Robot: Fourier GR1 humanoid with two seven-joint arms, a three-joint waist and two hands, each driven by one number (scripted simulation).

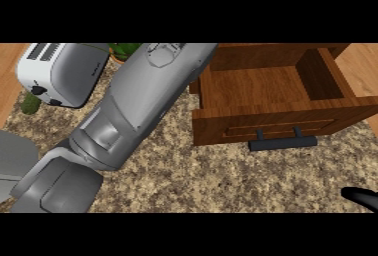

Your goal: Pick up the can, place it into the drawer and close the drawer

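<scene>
The wooden drawer [221, 127] stands pulled open at the right, and the part of its inside that I can see holds nothing. A dark handle [283, 143] sticks out of its front panel. No can shows anywhere in the head view. My left forearm [140, 105] stretches from the lower left up past the drawer's left corner, and its hand is cut off beyond the top of the picture. Of my right hand [362, 197] only a black tip shows at the lower right edge, low over the counter.
A white and grey toaster [63, 72] sits at the upper left on the speckled counter [221, 175]. A green thing [30, 104] lies beside the toaster, and green leaves [125, 50] show at the top behind my forearm.
</scene>
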